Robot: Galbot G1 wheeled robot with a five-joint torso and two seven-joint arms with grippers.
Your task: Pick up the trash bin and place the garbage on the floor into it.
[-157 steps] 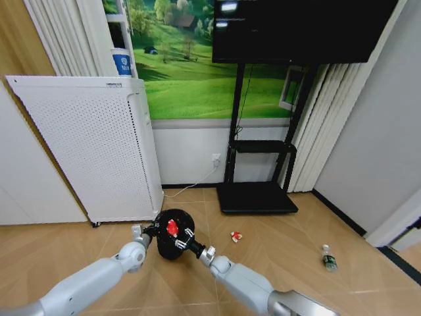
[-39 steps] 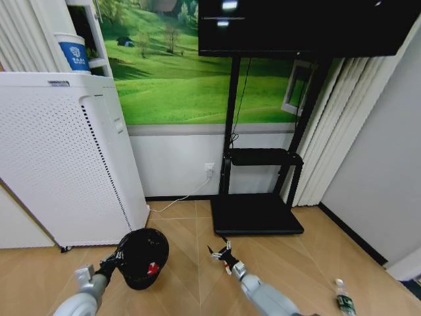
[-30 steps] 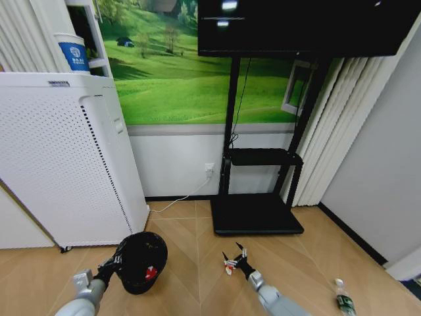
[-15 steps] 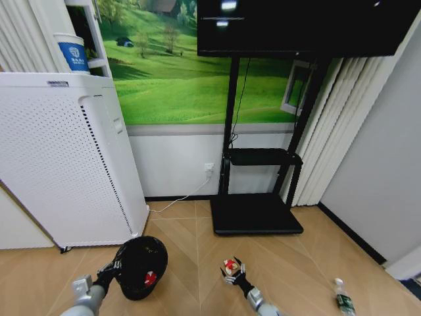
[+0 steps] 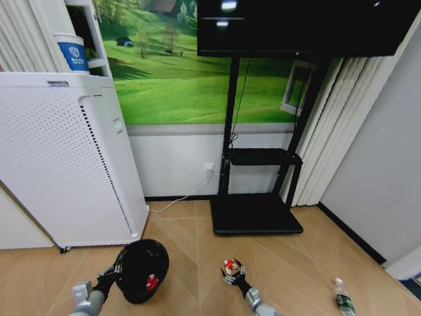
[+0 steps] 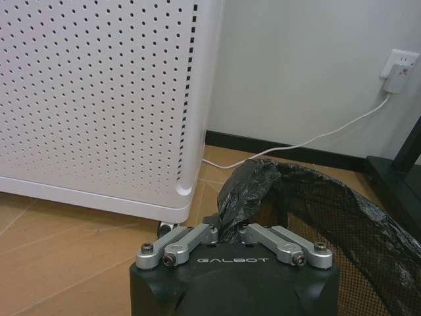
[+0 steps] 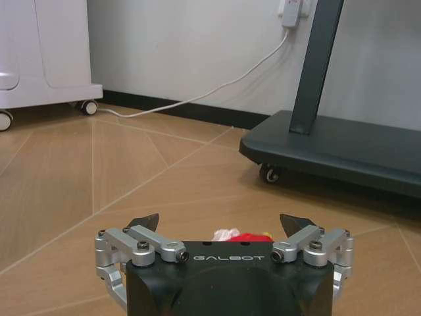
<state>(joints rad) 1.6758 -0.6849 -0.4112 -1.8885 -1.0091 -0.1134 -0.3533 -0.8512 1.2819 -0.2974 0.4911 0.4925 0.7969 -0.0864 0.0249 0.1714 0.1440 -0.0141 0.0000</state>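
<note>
Right tool [image 7: 220, 227], jaws spread, straddles the red-and-white scrap [image 7: 238, 235] on the floor directly ahead; left tool [image 6: 229, 232] grips the trash bin [image 5: 142, 270] liner rim.

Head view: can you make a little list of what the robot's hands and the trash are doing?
left gripper: shut on the trash bin liner, bin held
in the bin: one red-and-white bit
right gripper: open, fingers either side of a red-and-white scrap on the floor
bottle: lying on the floor, far right, untouched
</note>
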